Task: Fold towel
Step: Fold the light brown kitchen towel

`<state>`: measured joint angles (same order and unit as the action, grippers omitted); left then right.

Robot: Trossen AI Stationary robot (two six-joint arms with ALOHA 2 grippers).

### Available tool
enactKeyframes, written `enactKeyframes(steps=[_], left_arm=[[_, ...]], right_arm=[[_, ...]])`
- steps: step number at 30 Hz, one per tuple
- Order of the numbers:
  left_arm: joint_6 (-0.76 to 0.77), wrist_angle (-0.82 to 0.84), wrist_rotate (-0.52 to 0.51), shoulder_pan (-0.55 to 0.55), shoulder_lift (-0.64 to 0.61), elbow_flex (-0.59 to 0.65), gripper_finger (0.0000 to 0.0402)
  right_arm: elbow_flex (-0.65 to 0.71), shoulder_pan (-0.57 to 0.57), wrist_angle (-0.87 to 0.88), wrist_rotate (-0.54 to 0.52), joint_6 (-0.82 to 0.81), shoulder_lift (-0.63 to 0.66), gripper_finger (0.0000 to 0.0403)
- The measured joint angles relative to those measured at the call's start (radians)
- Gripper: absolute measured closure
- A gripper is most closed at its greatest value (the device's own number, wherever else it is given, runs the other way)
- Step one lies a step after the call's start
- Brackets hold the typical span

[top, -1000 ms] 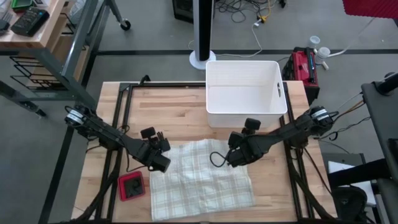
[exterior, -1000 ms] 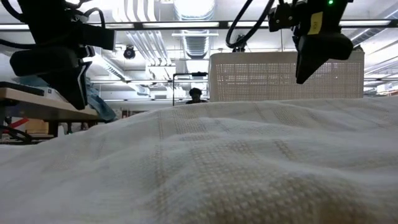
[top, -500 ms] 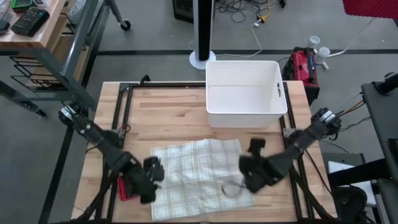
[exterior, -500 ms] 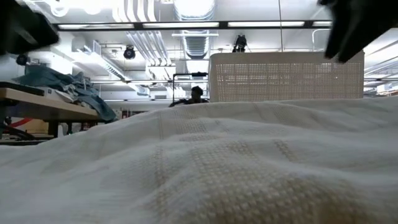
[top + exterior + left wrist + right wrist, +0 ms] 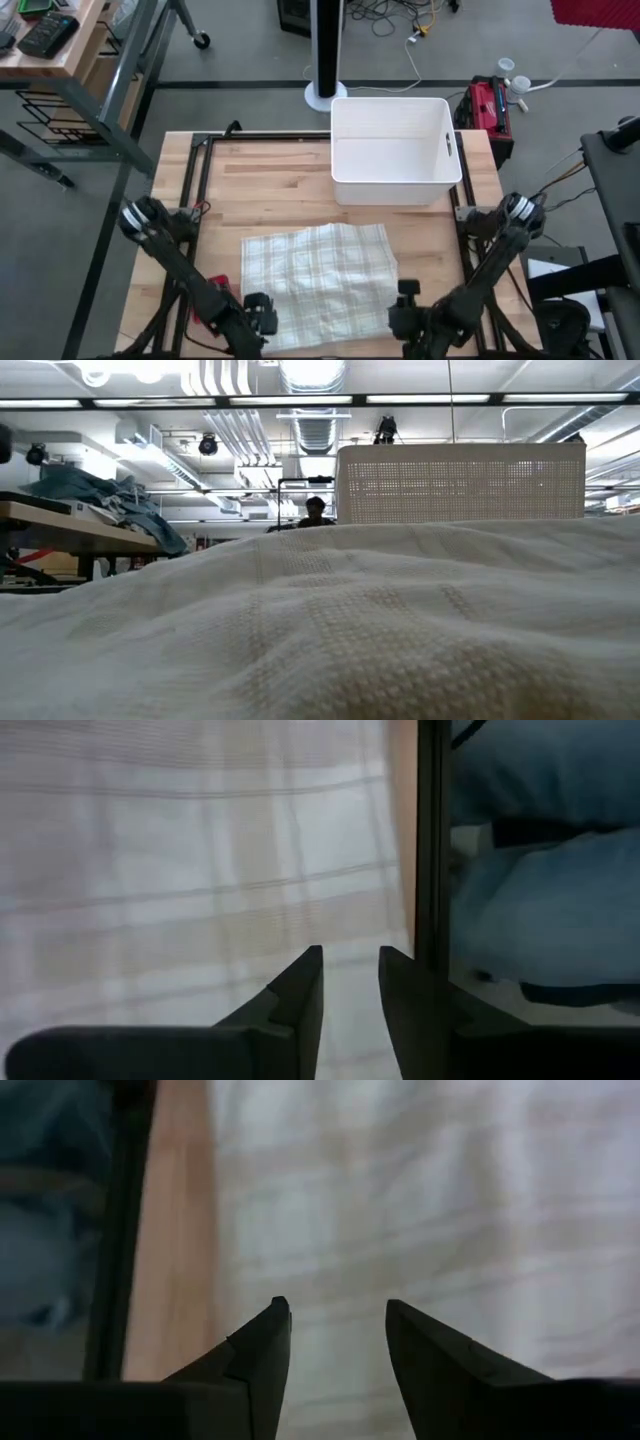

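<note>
**Towel lies flat near the table's front edge, both grippers at its near corners**

Towel (image 5: 320, 283), pale with a faint plaid pattern, lies spread on the wooden table (image 5: 280, 190) close to the front edge, slightly skewed, with one layer showing. In the low view its woven cloth (image 5: 330, 630) fills the whole foreground, rising in a gentle hump.

At the near left corner of the towel sits the left gripper (image 5: 262, 318). Its wrist view shows the two dark fingers (image 5: 300, 995) parted by a narrow gap over the plaid cloth beside the table's dark edge rail; nothing sits between them. At the near right corner sits the right gripper (image 5: 404, 318). Its fingers (image 5: 265, 1345) stand wider apart above the towel's edge, where cloth meets bare wood, and they hold nothing. Whether either set of tips touches the cloth is hard to tell, as the wrist views are blurred.

Just left of the towel, partly under the left arm, a small red object (image 5: 218, 293) lies on the table.

Farther back, well apart from the towel, a white rectangular bin (image 5: 392, 150) stands at the rear right of the table; its perforated wall (image 5: 460, 485) rises behind the cloth in the low view. Beyond it, in the room, a person's head (image 5: 316, 510) shows.
</note>
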<state>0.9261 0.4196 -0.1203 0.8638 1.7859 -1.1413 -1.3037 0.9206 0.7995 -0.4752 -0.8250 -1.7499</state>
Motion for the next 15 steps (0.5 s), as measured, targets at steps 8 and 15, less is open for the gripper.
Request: enactKeyframes(steps=[8,15], left_arm=[[0.001,0.189,-0.005,0.016,0.164,-0.159,0.0268],[0.038,0.246,-0.056,0.018,0.247,-0.180,0.0243]], right_arm=[[-0.053,0.073,-0.028,0.065,-0.075,-0.191,0.0236],[-0.148,0.081,0.059,0.112,-0.112,-0.338,0.0229]])
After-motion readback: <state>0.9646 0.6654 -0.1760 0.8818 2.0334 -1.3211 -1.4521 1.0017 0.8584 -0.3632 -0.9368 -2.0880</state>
